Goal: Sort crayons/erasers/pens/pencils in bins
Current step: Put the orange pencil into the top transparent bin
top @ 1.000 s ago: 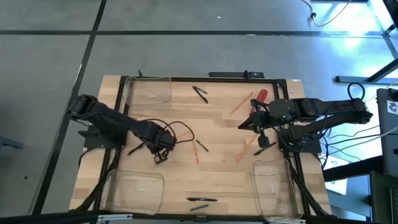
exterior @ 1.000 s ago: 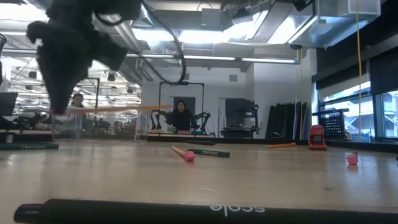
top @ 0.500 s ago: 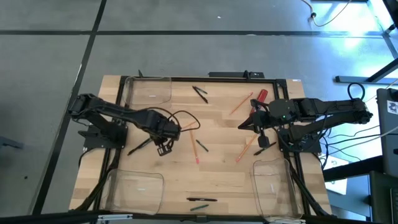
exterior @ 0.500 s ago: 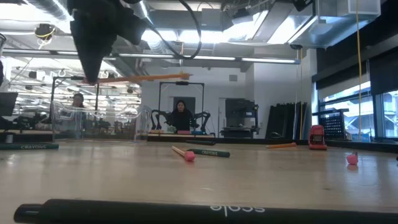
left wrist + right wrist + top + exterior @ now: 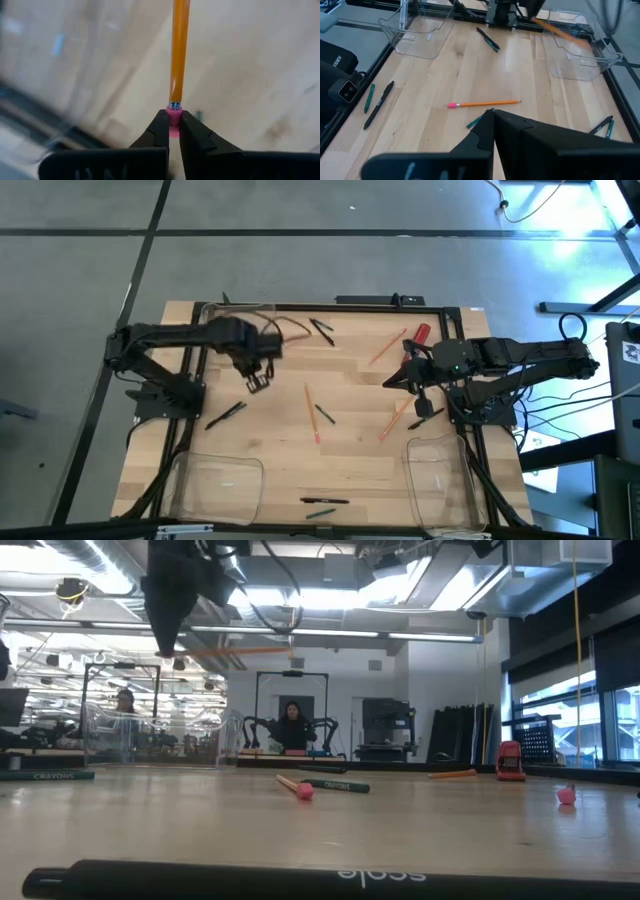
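My left gripper (image 5: 258, 380) hangs beside the far-left clear bin (image 5: 238, 325), shut on an orange pencil (image 5: 245, 650) (image 5: 178, 50) held high above the table. My right gripper (image 5: 390, 380) waits over the table's right half with its fingers shut and empty (image 5: 493, 114). Other pencils lie flat on the table at the middle (image 5: 312, 415), far right (image 5: 388, 348) and right (image 5: 398, 418). Black pens lie at the far middle (image 5: 322, 330), the left (image 5: 225, 415) and the near edge (image 5: 325, 501). Two more clear bins stand at the near left (image 5: 215, 480) and near right (image 5: 437, 470). My left gripper pinches the pencil's pink eraser end (image 5: 173, 117) between its two fingertips. In the low view the fingers (image 5: 165, 635) point down. The pencil is lifted clear and roughly level, its shaft sticking out toward the table's right.
A thick red cylinder (image 5: 420, 332) lies at the far right, near my right arm. A green stick (image 5: 326, 416) lies beside the middle pencil. A black frame runs around the table (image 5: 300, 307). A person (image 5: 291, 725) sits in the room beyond the far edge.
My left gripper has carried the pencil up and toward the table's far edge, from the left-middle of the table to beside the far-left bin. The pencil has stayed level in the shut fingers.
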You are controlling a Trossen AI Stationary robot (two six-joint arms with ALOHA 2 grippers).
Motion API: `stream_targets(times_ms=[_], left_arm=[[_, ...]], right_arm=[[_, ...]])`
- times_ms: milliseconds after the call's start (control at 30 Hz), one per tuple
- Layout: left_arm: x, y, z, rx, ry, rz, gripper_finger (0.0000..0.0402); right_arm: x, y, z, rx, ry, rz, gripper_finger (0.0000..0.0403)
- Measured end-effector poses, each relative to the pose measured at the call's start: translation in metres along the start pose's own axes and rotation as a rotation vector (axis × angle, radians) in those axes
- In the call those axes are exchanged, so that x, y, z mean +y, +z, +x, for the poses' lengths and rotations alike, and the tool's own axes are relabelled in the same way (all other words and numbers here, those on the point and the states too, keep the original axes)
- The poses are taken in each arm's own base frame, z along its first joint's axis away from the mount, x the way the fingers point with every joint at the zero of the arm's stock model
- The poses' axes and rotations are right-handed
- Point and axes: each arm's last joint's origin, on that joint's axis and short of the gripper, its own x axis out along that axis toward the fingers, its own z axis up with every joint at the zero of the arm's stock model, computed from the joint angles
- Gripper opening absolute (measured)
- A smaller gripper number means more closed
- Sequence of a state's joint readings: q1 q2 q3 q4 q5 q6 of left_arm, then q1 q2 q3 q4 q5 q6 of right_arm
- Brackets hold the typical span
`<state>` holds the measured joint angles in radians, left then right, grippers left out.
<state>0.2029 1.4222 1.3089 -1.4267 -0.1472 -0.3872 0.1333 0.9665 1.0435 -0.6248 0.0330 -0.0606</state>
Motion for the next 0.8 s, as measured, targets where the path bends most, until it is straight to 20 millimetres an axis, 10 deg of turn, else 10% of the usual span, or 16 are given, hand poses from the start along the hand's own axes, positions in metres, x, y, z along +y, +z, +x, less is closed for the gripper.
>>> stream_targets(times_ms=[433,800], left_arm=[[0.091,0.0,-0.002,0.039,0.103,-0.082,0.0009],[0.132,-0.014,0.033,0.184,0.097,-0.133,0.0009]], right_arm=[[-0.001,0.006,0.0,-0.064,-0.027,-0.047,0.0013],[-0.014,0.019,-0.003,-0.164,-0.451,0.0,0.0013]])
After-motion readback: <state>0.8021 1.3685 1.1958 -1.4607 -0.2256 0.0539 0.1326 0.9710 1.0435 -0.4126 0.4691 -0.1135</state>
